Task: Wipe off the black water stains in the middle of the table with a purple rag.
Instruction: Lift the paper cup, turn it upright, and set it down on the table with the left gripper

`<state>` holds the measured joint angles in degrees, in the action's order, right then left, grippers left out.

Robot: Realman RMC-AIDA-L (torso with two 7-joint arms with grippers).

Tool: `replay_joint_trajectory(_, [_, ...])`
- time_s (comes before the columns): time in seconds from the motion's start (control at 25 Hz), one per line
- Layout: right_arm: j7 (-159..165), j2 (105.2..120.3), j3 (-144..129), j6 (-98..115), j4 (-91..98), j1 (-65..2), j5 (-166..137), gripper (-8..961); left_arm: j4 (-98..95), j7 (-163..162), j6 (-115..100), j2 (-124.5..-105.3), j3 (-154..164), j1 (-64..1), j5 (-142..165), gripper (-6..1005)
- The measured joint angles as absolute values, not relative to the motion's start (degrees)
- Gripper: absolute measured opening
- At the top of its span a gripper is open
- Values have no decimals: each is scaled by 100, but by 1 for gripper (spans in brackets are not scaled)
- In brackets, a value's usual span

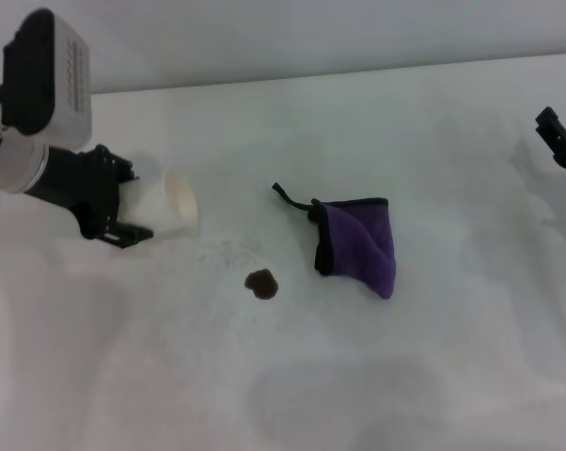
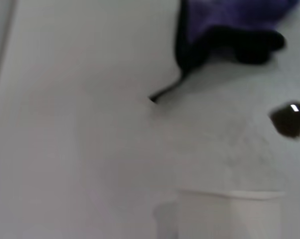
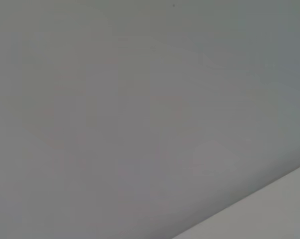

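Purple rag point(image 1: 358, 242) lying crumpled just right of frame centre in the head view, black loop trailing off its upper-left corner, long axis running from upper left down to lower right. Black water stains point(image 1: 261, 284) sitting as one small dark blot just below and left of the rag, near but not touching it, on the white table point(image 1: 433, 132). Left gripper point(image 1: 123, 209) at the left edge of the frame, fingers spread around a white paper cup point(image 1: 173, 207) lying on its side, seemingly gripping it, though true contact hard to confirm. Right gripper point(image 1: 563, 143) parked at the far right edge, only partly in frame, so cannot tell how far open. In the left wrist view, rag point(image 2: 229, 25) and blot point(image 2: 289, 119) both visible beyond the cup rim point(image 2: 229, 195). Judged on position: rag lying roughly midway between the two grippers, to the right of the left one, which looks occupied with the cup; right arm probably the freer candidate for the pick.
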<state>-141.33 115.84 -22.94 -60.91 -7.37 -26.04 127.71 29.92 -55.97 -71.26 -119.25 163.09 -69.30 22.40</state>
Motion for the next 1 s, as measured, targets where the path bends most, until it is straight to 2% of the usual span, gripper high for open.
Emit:
replay_joint_trajectory(0.24, [-14133,11584,-2294,-6091,-721,-2615,12768,874,3007,-5645,-7136,-11929,16305,-6720,1619,668])
replay_joint_trajectory(0.52, [-14133,11573,-2297,-5878,-613,-2636,12760,874,2832,-5603,-7077,-11948,16303,-6086,-43,664])
replay_joint_trajectory(0.96, [-14133,11561,-2363,-5600,-374,-2656,12743,874,967,-3682,-6032,-11945,16292,-4440,-3207,662])
replay_joint_trajectory(1.0, [-14133,11561,-2366,-5599,-367,-2656,12743,874,552,-3205,-5855,-11945,16291,-4127,-3908,662])
